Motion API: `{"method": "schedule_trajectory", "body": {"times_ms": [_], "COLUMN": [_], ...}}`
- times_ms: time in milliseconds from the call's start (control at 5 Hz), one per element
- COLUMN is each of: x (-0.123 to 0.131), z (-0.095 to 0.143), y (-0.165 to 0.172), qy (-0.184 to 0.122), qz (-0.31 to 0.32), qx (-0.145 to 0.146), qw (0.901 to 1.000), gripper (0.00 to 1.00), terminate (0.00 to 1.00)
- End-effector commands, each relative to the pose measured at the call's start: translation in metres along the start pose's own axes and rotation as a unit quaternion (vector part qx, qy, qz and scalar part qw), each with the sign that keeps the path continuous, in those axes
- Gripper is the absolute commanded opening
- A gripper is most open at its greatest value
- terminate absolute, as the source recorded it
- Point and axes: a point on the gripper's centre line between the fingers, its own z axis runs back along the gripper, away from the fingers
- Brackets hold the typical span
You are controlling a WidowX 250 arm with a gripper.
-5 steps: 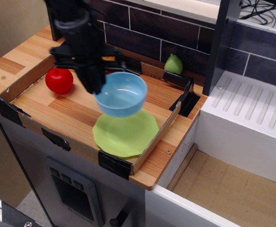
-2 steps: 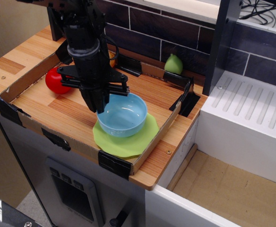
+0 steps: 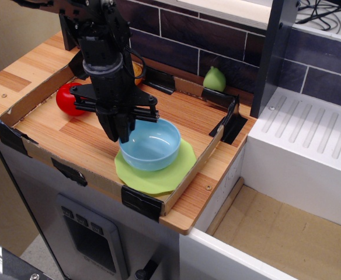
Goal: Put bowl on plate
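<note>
Seen from above at a wooden counter: light-blue plastic bowl (image 3: 152, 144) resting upright on the lime-green plate (image 3: 159, 172), inside a shallow cardboard-walled tray (image 3: 30, 99) with black tape at the corners. Plate lying flat near the tray's front right corner, its scalloped rim showing in front of and to the right of the bowl. Black gripper (image 3: 122, 129) pointing straight down at the bowl's left rim, fingertips at or over that edge; cannot tell whether the rim is pinched or let go, since the dark fingers merge with the arm above. Red apple (image 3: 70, 98) sitting on the tray floor at the left, partly hidden behind the arm, well apart from the plate. Small orange object (image 3: 138, 69) just visible behind the arm near the tray's back wall, too hidden to name. Green pear (image 3: 215, 79) standing outside the tray against the dark brick backsplash (image 3: 182, 35). White ribbed drainboard (image 3: 310, 131) to the right, beyond a dark upright post (image 3: 275, 52), with brown cardboard lining the basin below.
</note>
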Motion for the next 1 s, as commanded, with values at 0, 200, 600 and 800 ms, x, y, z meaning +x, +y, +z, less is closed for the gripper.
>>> {"method": "schedule_trajectory", "body": {"times_ms": [0,200,600,800], "x": [0.014,0.025,0.039,0.039], "z": [0.032,0.06,0.081,0.081], "y": [0.001,0.006,0.01,0.01], "qy": [-0.005,-0.009,-0.029,-0.029], "qz": [0.004,0.016,0.014,0.014], "qx": [-0.029,-0.047,-0.038,-0.038], "qw": [0.9996,0.9987,0.9988,0.9988], "gripper": [1.0,1.0,1.0,1.0], "terminate": [0.0,0.0,0.0,1.0]}}
